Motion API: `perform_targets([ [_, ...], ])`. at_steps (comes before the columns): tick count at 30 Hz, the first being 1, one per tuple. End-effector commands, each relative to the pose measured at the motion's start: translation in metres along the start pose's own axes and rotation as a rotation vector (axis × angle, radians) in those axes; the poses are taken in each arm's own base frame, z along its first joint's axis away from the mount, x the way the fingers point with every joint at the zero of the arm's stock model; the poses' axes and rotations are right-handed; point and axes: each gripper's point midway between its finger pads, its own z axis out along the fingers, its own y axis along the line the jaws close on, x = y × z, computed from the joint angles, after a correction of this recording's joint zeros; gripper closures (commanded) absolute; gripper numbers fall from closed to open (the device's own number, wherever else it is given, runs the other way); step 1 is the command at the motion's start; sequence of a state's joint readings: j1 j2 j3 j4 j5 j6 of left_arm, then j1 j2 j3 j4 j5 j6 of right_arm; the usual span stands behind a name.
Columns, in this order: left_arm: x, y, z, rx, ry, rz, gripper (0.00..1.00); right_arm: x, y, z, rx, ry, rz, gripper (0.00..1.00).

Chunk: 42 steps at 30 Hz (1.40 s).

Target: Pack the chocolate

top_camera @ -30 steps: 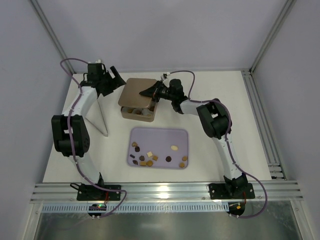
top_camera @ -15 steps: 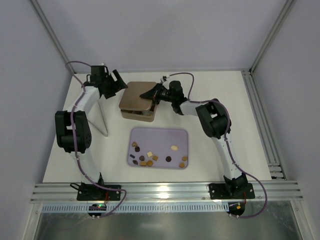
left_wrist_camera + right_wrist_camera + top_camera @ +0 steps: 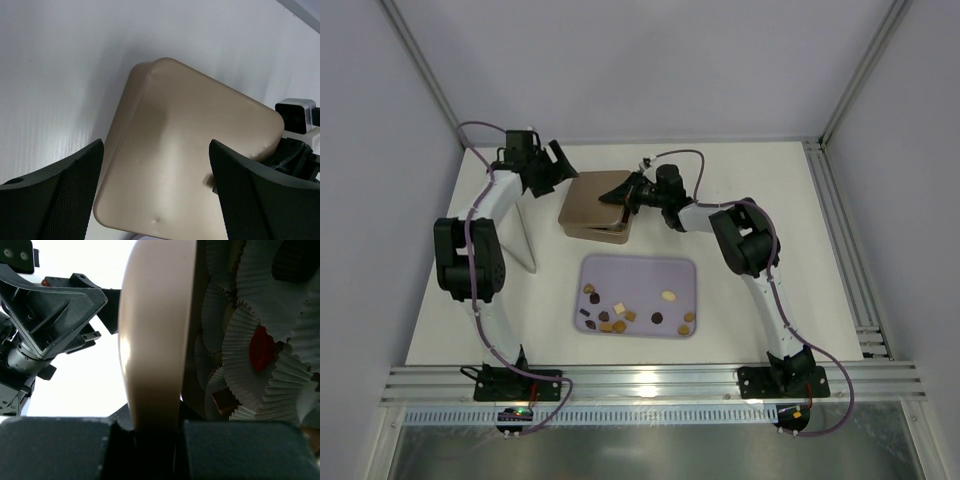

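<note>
Tan lid (image 3: 588, 200), pinched by the right gripper (image 3: 154, 435), needs steady lowering onto the tin (image 3: 607, 235); left gripper (image 3: 557, 168) wide open, empty.

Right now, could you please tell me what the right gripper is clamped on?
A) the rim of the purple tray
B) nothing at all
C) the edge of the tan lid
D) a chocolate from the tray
C: in the right wrist view, the right gripper is shut on the edge of the tan lid, which runs up from between its pads.
</note>
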<state>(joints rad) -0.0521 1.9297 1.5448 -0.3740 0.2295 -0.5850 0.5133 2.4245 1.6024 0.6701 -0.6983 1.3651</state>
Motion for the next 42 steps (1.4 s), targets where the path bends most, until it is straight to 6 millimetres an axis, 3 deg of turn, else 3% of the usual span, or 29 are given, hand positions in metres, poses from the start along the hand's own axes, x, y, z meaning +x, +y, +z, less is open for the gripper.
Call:
perform_targets([
  [1,-0.011,-0.009,0.000,0.015,-0.018,0.037,0.17,-0.003,0.015,-0.001,-0.043,0.003,-0.051,0.93],
  [16,0.001,-0.004,0.010,-0.019,0.037,0.055,0.18,-0.009,0.026,-0.018,-0.082,-0.032,-0.029,0.78],
  [42,0.022,-0.015,0.022,-0.014,0.106,0.121,0.20,-0.017,0.008,-0.075,-0.028,-0.071,-0.036,0.72],
])
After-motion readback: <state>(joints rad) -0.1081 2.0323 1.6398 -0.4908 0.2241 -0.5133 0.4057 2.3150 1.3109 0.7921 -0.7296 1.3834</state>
